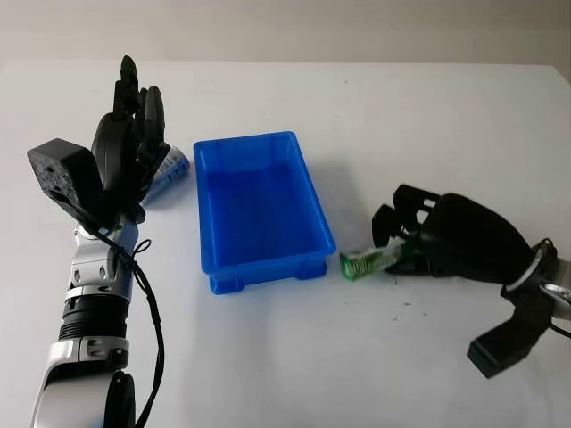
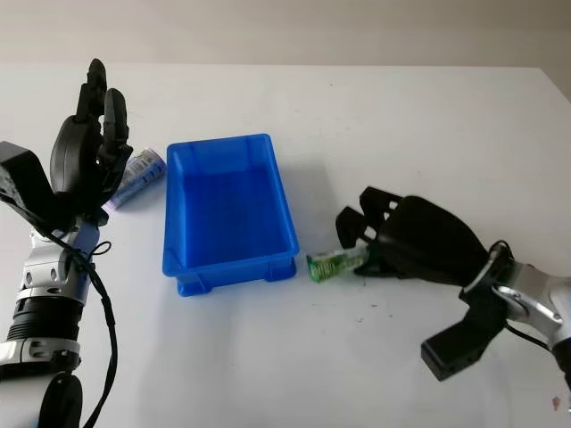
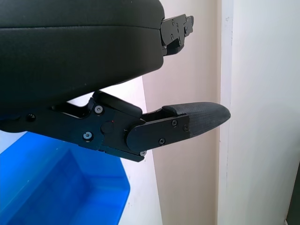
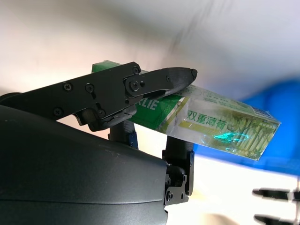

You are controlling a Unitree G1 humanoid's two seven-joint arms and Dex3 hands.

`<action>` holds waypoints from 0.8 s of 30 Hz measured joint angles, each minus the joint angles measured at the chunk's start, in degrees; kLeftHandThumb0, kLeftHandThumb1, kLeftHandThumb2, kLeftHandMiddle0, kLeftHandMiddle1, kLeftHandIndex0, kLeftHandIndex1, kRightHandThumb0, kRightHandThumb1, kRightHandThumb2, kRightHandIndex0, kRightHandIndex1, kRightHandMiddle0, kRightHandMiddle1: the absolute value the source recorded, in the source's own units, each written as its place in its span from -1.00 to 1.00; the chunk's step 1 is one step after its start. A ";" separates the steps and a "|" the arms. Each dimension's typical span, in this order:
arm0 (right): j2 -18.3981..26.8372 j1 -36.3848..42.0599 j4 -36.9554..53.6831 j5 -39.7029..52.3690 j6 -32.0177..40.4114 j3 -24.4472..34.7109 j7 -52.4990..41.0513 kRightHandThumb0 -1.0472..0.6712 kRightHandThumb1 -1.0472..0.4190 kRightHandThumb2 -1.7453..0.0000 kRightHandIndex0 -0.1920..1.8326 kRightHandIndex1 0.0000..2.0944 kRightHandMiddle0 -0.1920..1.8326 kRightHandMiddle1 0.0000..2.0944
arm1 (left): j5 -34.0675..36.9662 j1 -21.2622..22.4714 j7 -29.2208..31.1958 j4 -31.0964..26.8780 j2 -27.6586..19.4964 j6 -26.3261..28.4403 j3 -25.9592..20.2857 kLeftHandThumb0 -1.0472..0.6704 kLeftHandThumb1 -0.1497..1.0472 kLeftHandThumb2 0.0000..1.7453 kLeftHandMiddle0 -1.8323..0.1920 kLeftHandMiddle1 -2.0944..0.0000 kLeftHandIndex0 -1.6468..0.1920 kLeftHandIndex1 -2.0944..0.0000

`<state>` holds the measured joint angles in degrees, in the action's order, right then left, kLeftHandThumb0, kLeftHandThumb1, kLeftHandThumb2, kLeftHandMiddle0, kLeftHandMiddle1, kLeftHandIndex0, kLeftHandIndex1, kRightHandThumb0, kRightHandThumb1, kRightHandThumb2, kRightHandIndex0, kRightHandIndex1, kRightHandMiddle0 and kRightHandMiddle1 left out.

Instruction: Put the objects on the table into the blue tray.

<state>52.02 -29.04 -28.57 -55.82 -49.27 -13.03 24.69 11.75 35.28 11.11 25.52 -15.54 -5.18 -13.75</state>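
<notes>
The blue tray (image 1: 314, 191) stands mid-table with nothing inside. A small green box (image 1: 368, 261) lies just off its front right corner, one end pointing at the tray. My right hand (image 1: 395, 237) is shut on the box's far end. In the right wrist view a finger (image 4: 159, 79) lies over the green box (image 4: 220, 125) and another presses from under it. A white and blue tube (image 2: 135, 177) lies left of the tray. My left hand (image 1: 136, 107) is open and raised upright just in front of that tube, partly hiding it.
The white table (image 1: 428, 116) runs wide behind and to the right of the tray. A corner of the blue tray (image 3: 61, 187) appears in the left wrist view, under the left hand's finger (image 3: 187, 123).
</notes>
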 measured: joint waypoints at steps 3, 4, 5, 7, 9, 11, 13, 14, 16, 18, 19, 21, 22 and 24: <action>-0.90 -5.30 -1.55 -0.17 2.85 -0.06 0.82 -0.26 -0.97 0.91 -0.14 0.93 -0.32 0.96 | 0.00 -0.01 0.10 0.07 -0.01 -0.19 -0.02 -0.60 1.00 -0.30 1.00 1.00 1.00 1.00; -1.12 -7.25 -2.13 -0.58 3.71 -0.19 1.56 -0.27 -0.96 0.92 -0.12 0.90 -0.29 0.93 | 0.00 -0.01 0.17 0.08 -0.01 -0.24 0.00 -0.61 1.00 -0.30 1.00 1.00 1.00 1.00; -1.21 -9.20 -2.89 -1.04 4.36 -0.40 2.23 -0.28 -0.95 0.93 -0.09 0.84 -0.25 0.88 | 0.00 -0.02 0.24 0.11 -0.01 -0.31 0.00 -0.61 1.00 -0.30 1.00 1.00 1.00 1.00; -1.55 -13.26 -5.17 -2.44 5.52 -1.45 4.40 -0.29 -0.92 0.94 -0.03 0.81 -0.19 0.86 | -0.03 -0.03 0.25 0.15 -0.04 -0.47 0.01 -0.61 1.00 -0.29 1.00 1.00 1.00 1.00; -2.33 -17.21 -7.53 -3.91 6.46 -2.81 6.47 -0.32 -0.90 0.94 0.01 0.84 -0.15 0.90 | -0.05 -0.04 0.26 0.27 -0.05 -0.61 0.02 -0.61 1.00 -0.29 1.00 1.00 1.00 1.00; -3.43 -21.03 -9.90 -4.76 7.33 -4.34 8.21 -0.34 -0.90 0.94 0.05 0.86 -0.11 0.91 | -0.12 -0.05 0.28 0.34 -0.05 -0.69 0.07 -0.62 1.00 -0.30 1.00 1.00 1.00 1.00; -4.69 -24.06 -12.09 -4.93 8.02 -5.45 9.48 -0.34 -0.90 0.94 0.08 0.87 -0.08 0.93 | -0.22 -0.05 0.30 0.40 -0.06 -0.78 0.09 -0.62 1.00 -0.30 1.00 1.00 1.00 1.00; -5.42 -25.63 -13.37 -5.28 8.62 -6.24 10.32 -0.35 -0.91 0.94 0.09 0.87 -0.07 0.93 | -0.23 -0.05 0.34 0.41 -0.06 -0.81 0.09 -0.62 1.00 -0.30 1.00 1.00 1.00 1.00; -6.77 -28.53 -15.41 -5.99 9.32 -7.81 11.87 -0.35 -0.92 0.93 0.08 0.90 -0.09 0.95 | -0.24 -0.06 0.47 0.46 -0.06 -0.93 0.08 -0.62 1.00 -0.30 1.00 1.00 1.00 1.00; -8.12 -30.74 -17.03 -6.34 9.68 -9.29 12.68 -0.34 -0.93 0.93 0.06 0.87 -0.12 0.92 | -0.36 -0.06 0.48 0.52 -0.06 -1.12 0.07 -0.62 1.00 -0.30 1.00 1.00 1.00 1.00; -8.93 -31.73 -17.84 -6.53 9.73 -10.17 13.17 -0.35 -0.94 0.93 0.06 0.87 -0.13 0.92 | -0.39 -0.06 0.46 0.52 -0.06 -1.12 0.05 -0.62 1.00 -0.30 1.00 1.00 1.00 1.00; -10.36 -33.15 -18.89 -6.70 9.69 -11.77 14.01 -0.37 -0.98 0.93 0.02 0.94 -0.14 0.97 | -0.46 -0.06 0.29 0.51 -0.04 -1.11 0.04 -0.62 1.00 -0.31 1.00 1.00 1.00 1.00; -11.10 -33.79 -19.22 -6.82 9.68 -12.62 14.22 -0.38 -0.99 0.91 0.00 0.96 -0.15 0.98 | -0.47 -0.07 0.18 0.51 -0.05 -1.12 0.02 -0.62 1.00 -0.31 1.00 1.00 1.00 1.00; -12.85 -34.97 -19.83 -7.19 9.44 -14.44 14.48 -0.38 -1.00 0.87 -0.03 0.94 -0.21 0.98 | -0.48 -0.07 0.14 0.52 -0.03 -1.14 0.01 -0.61 1.00 -0.31 1.00 1.00 1.00 1.00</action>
<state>39.16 -64.01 -48.40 -63.00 -39.83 -27.47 39.16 11.27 35.22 11.25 26.04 -15.57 -6.32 -13.74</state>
